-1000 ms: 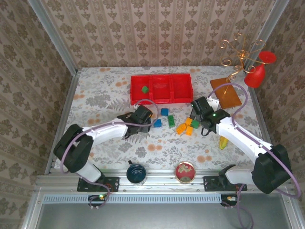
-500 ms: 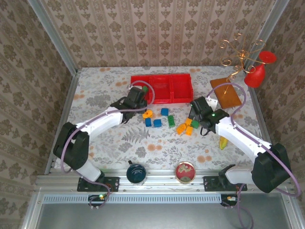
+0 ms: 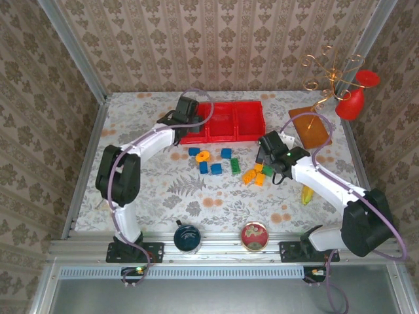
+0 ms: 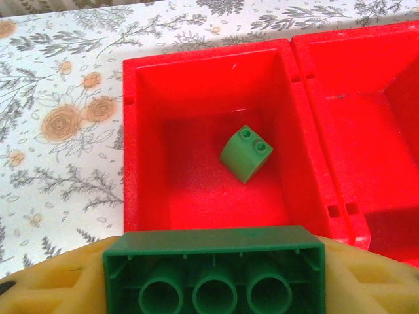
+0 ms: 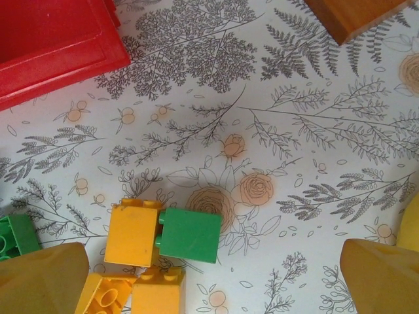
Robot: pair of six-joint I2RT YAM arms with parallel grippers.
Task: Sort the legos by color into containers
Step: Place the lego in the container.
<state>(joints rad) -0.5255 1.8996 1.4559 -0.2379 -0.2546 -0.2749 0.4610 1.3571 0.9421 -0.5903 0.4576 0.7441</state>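
We see two arms, same build: left arm (image 3: 147, 144), right arm (image 3: 324, 186). Long links in white smooth shell, joints and shoulders black, rounded. Thin purple cable (image 3: 324, 114) loops along each. Left fingers (image 4: 46, 288) pale yellow, moulded recesses; right fingers (image 5: 39, 278) darker mustard.

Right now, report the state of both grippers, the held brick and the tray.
left gripper: shut on long green brick.
long green brick: held above red tray, left compartment.
right gripper: open over loose bricks.
red tray: one small green brick in left compartment.
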